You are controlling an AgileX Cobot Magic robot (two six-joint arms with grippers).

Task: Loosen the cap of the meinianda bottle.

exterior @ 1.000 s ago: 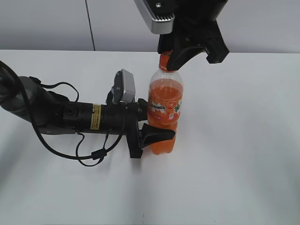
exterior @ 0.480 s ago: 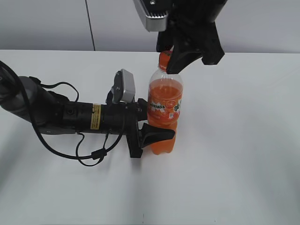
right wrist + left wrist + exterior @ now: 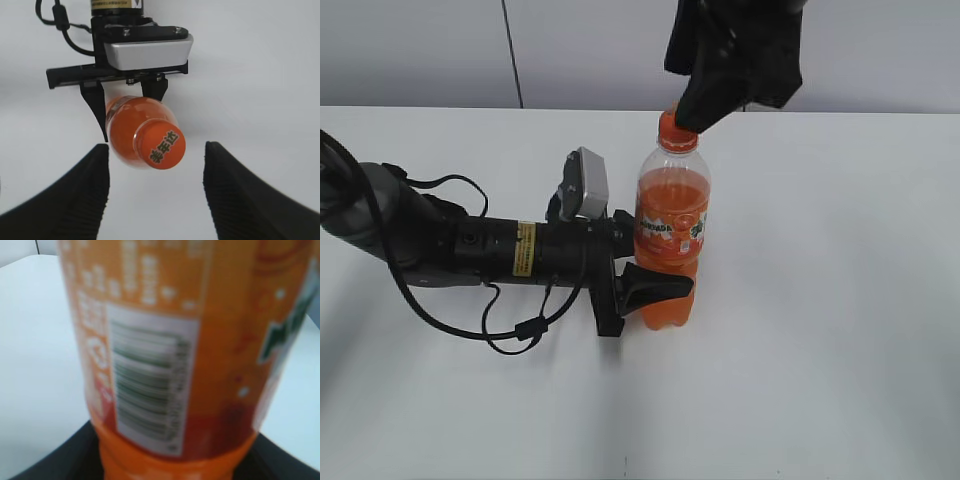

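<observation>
While your left hand clamps the meinianda bottle upright on the bench, your right hand hangs spread wide just above the cap, which sits between its fingers, untouched.

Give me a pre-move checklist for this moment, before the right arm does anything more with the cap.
1. Bottle upright on the table: ok. The meinianda bottle stands straight.
2. Bottle held steady: ok. The left claw is clamped around its lower body.
3. Cap on the neck: ok. The cap sits on top, printed face showing.
4. Right claw open: ok. The right claw has both fingers spread, clear of the cap.
5. Right claw centred over the cap: ok in the right wrist view, where the cap lies between the fingers.
6. Cap already loosened: cannot tell from these views.
</observation>
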